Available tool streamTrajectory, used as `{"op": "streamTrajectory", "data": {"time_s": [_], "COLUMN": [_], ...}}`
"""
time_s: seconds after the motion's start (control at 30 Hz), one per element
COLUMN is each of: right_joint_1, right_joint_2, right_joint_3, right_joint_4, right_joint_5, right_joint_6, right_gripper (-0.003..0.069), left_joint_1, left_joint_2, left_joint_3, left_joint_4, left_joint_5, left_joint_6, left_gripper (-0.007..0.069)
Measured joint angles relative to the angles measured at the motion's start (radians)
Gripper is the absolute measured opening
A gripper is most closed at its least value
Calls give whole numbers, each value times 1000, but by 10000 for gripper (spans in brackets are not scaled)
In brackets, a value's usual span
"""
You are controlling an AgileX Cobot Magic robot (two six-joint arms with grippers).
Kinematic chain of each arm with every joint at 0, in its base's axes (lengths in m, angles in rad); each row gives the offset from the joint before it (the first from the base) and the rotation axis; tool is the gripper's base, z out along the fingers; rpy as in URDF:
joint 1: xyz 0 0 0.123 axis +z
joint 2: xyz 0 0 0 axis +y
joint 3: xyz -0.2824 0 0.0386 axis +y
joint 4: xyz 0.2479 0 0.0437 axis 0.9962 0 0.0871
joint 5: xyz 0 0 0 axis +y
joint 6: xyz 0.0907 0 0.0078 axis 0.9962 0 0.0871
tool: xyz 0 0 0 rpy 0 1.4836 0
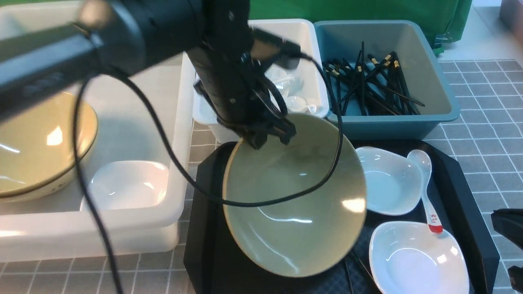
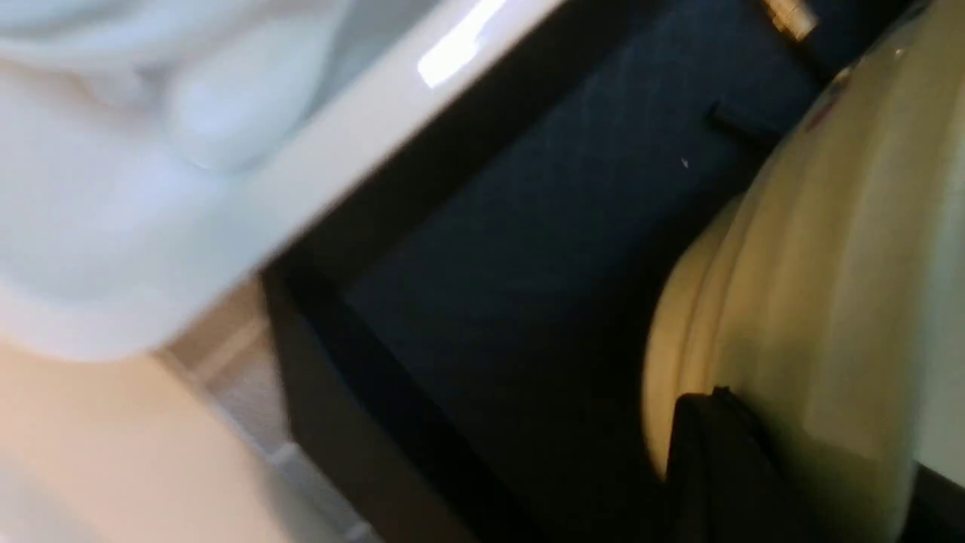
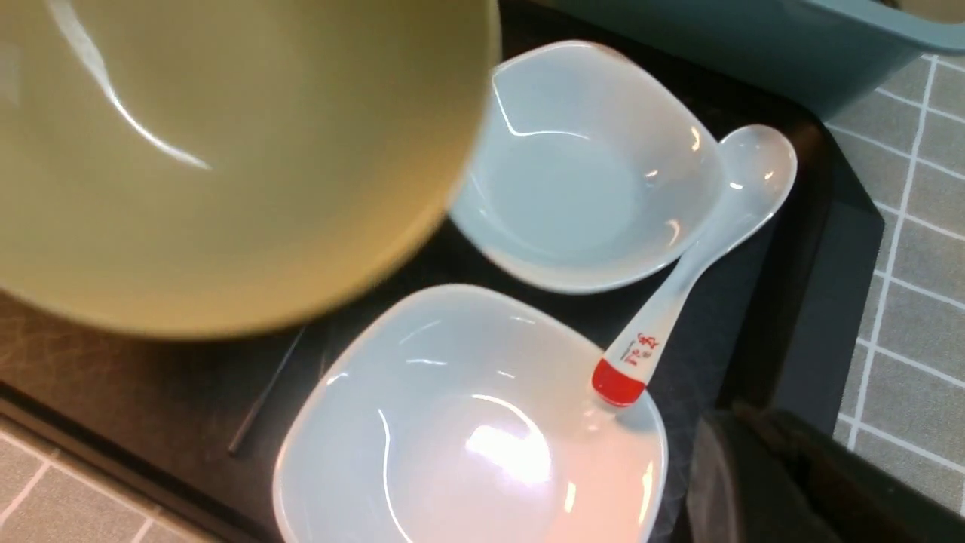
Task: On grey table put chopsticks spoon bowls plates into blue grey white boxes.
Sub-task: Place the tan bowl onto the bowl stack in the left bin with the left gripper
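Note:
My left gripper (image 1: 271, 132) (image 2: 829, 483) is shut on the far rim of a yellow-green bowl (image 1: 294, 196) (image 2: 814, 264) (image 3: 226, 151), which hangs tilted over the black tray (image 1: 204, 228). One finger (image 2: 716, 452) presses on the bowl's pale outside. On the tray lie two white plates (image 1: 388, 179) (image 1: 416, 257) (image 3: 580, 166) (image 3: 467, 422) and a spoon (image 1: 425, 188) (image 3: 701, 249), its red tip resting on the nearer plate. A black chopstick (image 3: 264, 407) pokes out from under the bowl. My right gripper (image 1: 506, 228) (image 3: 746, 452) is shut and empty at the tray's right edge.
The large white tub (image 1: 179, 122) on the left holds another yellow-green bowl (image 1: 36, 143) and a white plate (image 1: 126, 183). Behind the tray stand a small white bin (image 1: 306, 36) with spoons and a blue-grey box (image 1: 441, 81) with several chopsticks (image 1: 367, 81). The grey table (image 1: 490, 134) extends to the right.

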Motion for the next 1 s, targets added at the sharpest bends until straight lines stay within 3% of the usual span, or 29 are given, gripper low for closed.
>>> {"op": "streamTrajectory", "data": {"time_s": [0.17, 0.27, 0.3, 0.33, 0.47, 0.5, 0.53, 0.67, 0.77, 1.0], "right_joint_1": [0, 0, 0, 0, 0, 0, 0, 0, 0, 0], "right_joint_2": [0, 0, 0, 0, 0, 0, 0, 0, 0, 0], "right_joint_3": [0, 0, 0, 0, 0, 0, 0, 0, 0, 0], "right_joint_4": [0, 0, 0, 0, 0, 0, 0, 0, 3, 20], "right_joint_5": [1, 11, 17, 18, 29, 29, 29, 29, 29, 29], "right_joint_6": [0, 0, 0, 0, 15, 16, 26, 30, 35, 48], "right_gripper": [36, 38, 38, 38, 41, 41, 41, 42, 43, 43], "left_joint_1": [72, 176, 271, 284, 673, 690, 841, 1037, 1086, 1091], "left_joint_2": [-133, -219, -282, -282, -414, -422, -445, -453, -438, -386], "left_joint_3": [0, 2, 2, 2, 48, 58, 111, 264, 385, 541], "left_joint_4": [-116, -168, -178, -178, -170, -170, -171, -193, -193, -167], "left_joint_5": [3, 8, 15, 17, -7, -11, -53, -167, -291, -512], "left_joint_6": [45, 56, 59, 59, 60, 58, 50, 17, 9, 1], "left_gripper": [5, 4, 4, 4, 4, 4, 4, 4, 4, 34]}}
